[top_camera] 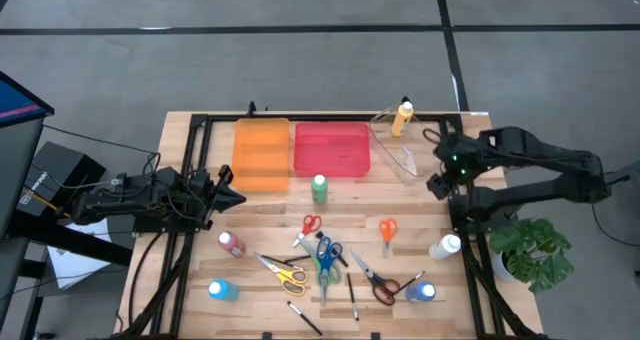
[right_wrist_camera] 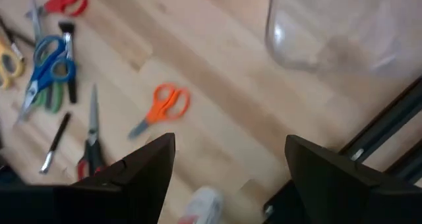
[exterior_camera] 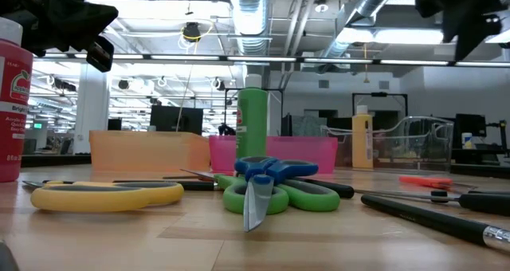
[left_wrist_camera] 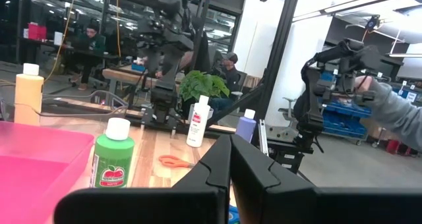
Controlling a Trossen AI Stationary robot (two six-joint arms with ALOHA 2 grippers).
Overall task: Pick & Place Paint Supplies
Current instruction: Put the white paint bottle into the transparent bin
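**High view.** Your right claw (top_camera: 441,176) hangs wide open and empty at the right edge of the counter (top_camera: 262,225), beside the clear bin (top_camera: 398,152). The left claw (top_camera: 226,198) is pinched closed on nothing, parked by the orange tray (top_camera: 261,155). The nearest targets look to be the white bottle (top_camera: 446,246) and the orange scissors (top_camera: 387,230).

Count with me:
- Six bottles: the white one, green (top_camera: 319,188), pink (top_camera: 231,243), blue (top_camera: 219,291), a second bluish one (top_camera: 424,291) and yellow (top_camera: 402,118), which already stands at the clear bin.
- About six scissors, though the middle ones overlap.
- At least three brushes.
- Three containers, with the pink tray (top_camera: 332,148) between the other two.

**Low view.** The blue scissors (exterior_camera: 267,169) lie on a green pair, so I'd leave that tangle for later.

**Left wrist view.** The fingers (left_wrist_camera: 217,174) meet tip to tip. The green bottle stands upright just beside the pink tray.

**Right wrist view.** Your open claw (right_wrist_camera: 227,165) looks down with the white bottle (right_wrist_camera: 201,207) just below and between its fingers and the orange scissors (right_wrist_camera: 165,105) farther out. If you take the bottle, centre it between the fingers, come straight down and close on its body, not the cap. It stands upright.
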